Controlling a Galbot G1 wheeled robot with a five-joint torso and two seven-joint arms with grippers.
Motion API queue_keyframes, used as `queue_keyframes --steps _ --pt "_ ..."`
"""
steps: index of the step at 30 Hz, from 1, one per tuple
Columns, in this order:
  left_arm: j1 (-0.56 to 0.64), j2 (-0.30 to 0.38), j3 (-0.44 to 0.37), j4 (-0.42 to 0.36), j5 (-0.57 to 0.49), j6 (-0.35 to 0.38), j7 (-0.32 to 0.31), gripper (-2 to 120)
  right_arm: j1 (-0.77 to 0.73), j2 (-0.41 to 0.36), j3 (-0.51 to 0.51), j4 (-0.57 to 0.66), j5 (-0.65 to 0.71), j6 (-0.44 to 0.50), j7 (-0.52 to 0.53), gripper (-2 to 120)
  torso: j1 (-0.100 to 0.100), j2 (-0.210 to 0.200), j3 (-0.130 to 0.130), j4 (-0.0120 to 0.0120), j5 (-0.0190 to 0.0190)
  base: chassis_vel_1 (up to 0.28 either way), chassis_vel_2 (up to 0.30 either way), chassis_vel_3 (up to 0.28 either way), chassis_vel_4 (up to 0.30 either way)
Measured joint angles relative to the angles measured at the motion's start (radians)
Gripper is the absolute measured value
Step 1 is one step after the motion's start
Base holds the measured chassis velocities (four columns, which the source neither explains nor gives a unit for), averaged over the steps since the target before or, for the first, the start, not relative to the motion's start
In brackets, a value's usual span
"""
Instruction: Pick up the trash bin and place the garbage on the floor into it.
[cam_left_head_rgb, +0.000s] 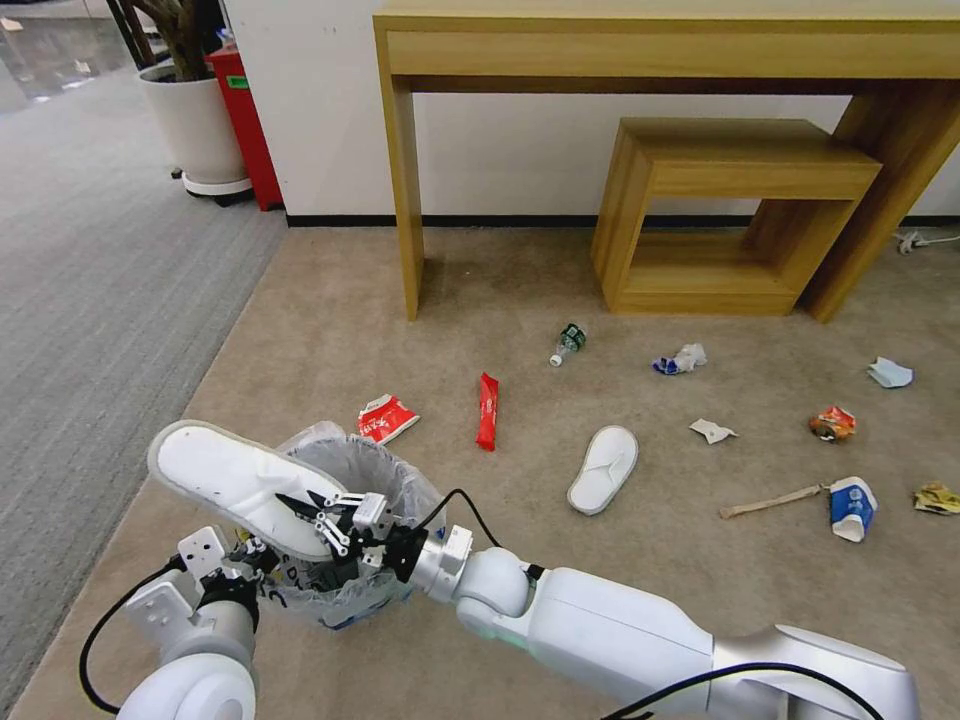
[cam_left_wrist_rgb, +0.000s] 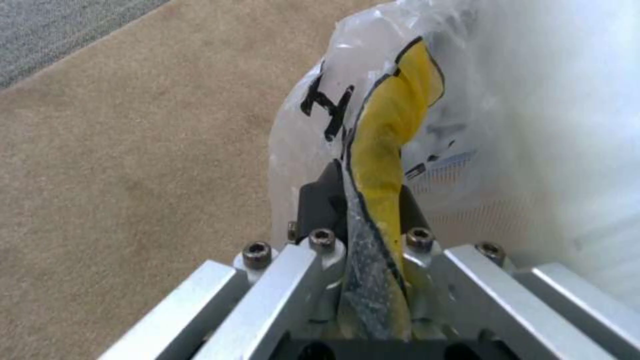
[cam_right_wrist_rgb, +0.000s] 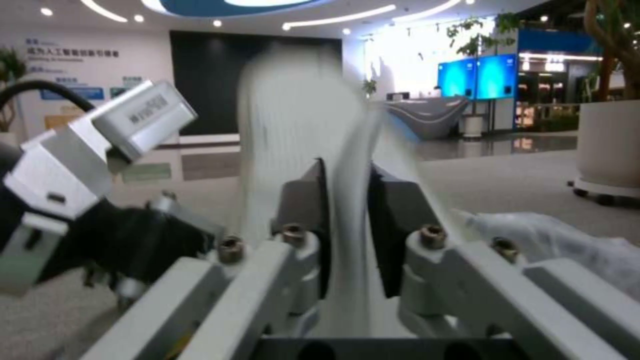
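The trash bin (cam_left_head_rgb: 368, 560), lined with a crinkly whitish bag, is at the lower left of the head view. My left gripper (cam_left_head_rgb: 262, 560) is shut on its near rim; in the left wrist view the left gripper (cam_left_wrist_rgb: 373, 215) pinches a yellow, black-edged fold of the bag (cam_left_wrist_rgb: 480, 110). My right gripper (cam_left_head_rgb: 305, 508) is opening on a white slipper (cam_left_head_rgb: 225, 478) lying tilted across the bin's mouth, its toe past the left rim. In the right wrist view the right gripper (cam_right_wrist_rgb: 347, 200) is letting go of the slipper's (cam_right_wrist_rgb: 293, 125) edge. More garbage lies on the floor (cam_left_head_rgb: 330, 330).
On the carpet lie a second slipper (cam_left_head_rgb: 603, 469), two red wrappers (cam_left_head_rgb: 487, 411) (cam_left_head_rgb: 386, 418), a bottle (cam_left_head_rgb: 568, 344), crumpled papers (cam_left_head_rgb: 680, 360), a cup (cam_left_head_rgb: 852, 507) and a stick (cam_left_head_rgb: 770, 502). A wooden desk (cam_left_head_rgb: 400, 180) and stool (cam_left_head_rgb: 720, 210) stand against the wall. A planter (cam_left_head_rgb: 198, 125) stands on grey carpet.
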Motion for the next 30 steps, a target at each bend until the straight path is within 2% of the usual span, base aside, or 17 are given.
queue_keyframes --steps 1,3,5,6,9,11,13,18,19,21,23,24,25,26,28,30 --pt "0.0 -0.001 0.002 0.0 0.0 0.0 0.0 3 -0.003 -0.007 0.007 -0.003 -0.007 0.002 -0.003 25 0.0 0.0 0.0 0.0 0.0 0.0 0.0 0.0 0.0" --pt "0.0 -0.001 0.003 0.0 0.0 0.0 0.0 3 -0.004 -0.008 0.009 -0.005 -0.009 0.003 -0.004 27 0.0 0.0 0.0 0.0 0.0 0.0 0.0 0.0 0.0" --pt "-0.002 -0.003 0.006 0.003 0.0 0.0 0.0 3 -0.008 -0.008 0.016 -0.023 -0.023 0.014 -0.011 41 0.0 0.0 0.0 0.0 0.0 0.0 0.0 0.0 0.0" --pt "-0.002 -0.003 0.006 0.003 0.0 0.0 0.0 3 -0.008 -0.008 0.016 -0.023 -0.023 0.014 -0.011 41 0.0 0.0 0.0 0.0 0.0 0.0 0.0 0.0 0.0" --pt "-0.005 -0.003 0.006 0.006 -0.001 -0.001 0.0 3 -0.009 -0.001 0.017 -0.03 -0.03 0.017 -0.012 55 0.0 0.0 0.0 0.0001 0.0 0.0 0.0 0.0 0.0" --pt "-0.006 -0.003 0.006 0.006 -0.001 -0.001 0.0 3 -0.009 0.001 0.017 -0.031 -0.03 0.017 -0.013 59 0.0 0.0 0.0 0.0001 0.0 0.0 0.0 0.0 0.0" --pt "-0.006 -0.001 0.003 0.007 -0.003 -0.003 0.0 3 -0.006 0.004 0.017 -0.032 -0.03 0.017 -0.013 69 0.0 0.0 0.0 0.0001 0.0 0.0 0.0 0.0 0.0" --pt "-0.004 0.001 0.0 0.011 -0.004 -0.005 0.002 3 -0.005 0.005 0.049 -0.01 -0.017 0.006 0.011 73 0.0 0.0 0.0 0.0001 0.0 0.0 0.0 0.0 0.0" --pt "-0.004 0.002 -0.002 0.014 -0.003 -0.005 0.002 3 -0.006 0.002 0.067 0.005 -0.007 -0.008 0.036 73 0.0 0.0 0.0 0.0001 0.0001 0.0 0.0 0.0 0.0" --pt "-0.005 0.004 -0.004 0.019 0.0 -0.007 0.002 3 -0.012 -0.003 0.111 0.033 0.015 -0.034 0.083 83 0.0 0.0 0.0 0.0002 0.0 0.0 0.0 0.0 0.0" --pt "-0.005 0.004 -0.004 0.019 0.0 -0.007 0.002 3 -0.012 -0.003 0.111 0.033 0.015 -0.034 0.083 83 0.0 0.0 0.0 0.0002 0.0 0.0 0.0 0.0 0.0" --pt "-0.006 0.005 -0.004 0.026 0.008 -0.012 0.004 3 -0.024 -0.024 0.188 0.085 0.066 -0.088 0.171 92 0.0 0.0 0.0 0.0002 0.0001 0.0 0.0 0.0 0.0" --pt "-0.006 0.005 -0.003 0.03 0.014 -0.015 0.007 3 -0.033 -0.046 0.226 0.121 0.107 -0.127 0.218 97 0.0 0.0 0.0 0.0003 0.0001 0.0 0.0 0.0 0.0" --pt "-0.006 0.005 -0.003 0.03 0.014 -0.015 0.007 3 -0.033 -0.046 0.226 0.121 0.107 -0.127 0.218 97 0.0 0.0 0.0 0.0003 0.0001 0.0 0.0 0.0 0.0" --pt "-0.005 0.004 0.0 0.035 0.021 -0.017 0.011 3 -0.051 -0.097 0.305 0.18 0.172 -0.189 0.296 100 0.0 0.0 0.0 0.0 0.0002 0.0 0.0 0.0 0.0" --pt "-0.006 0.004 0.003 0.04 0.025 -0.019 0.012 3 -0.068 -0.138 0.361 0.203 0.195 -0.217 0.328 100 0.0 0.0 0.0 -0.0003 0.0001 0.0 0.0 0.0 0.0"
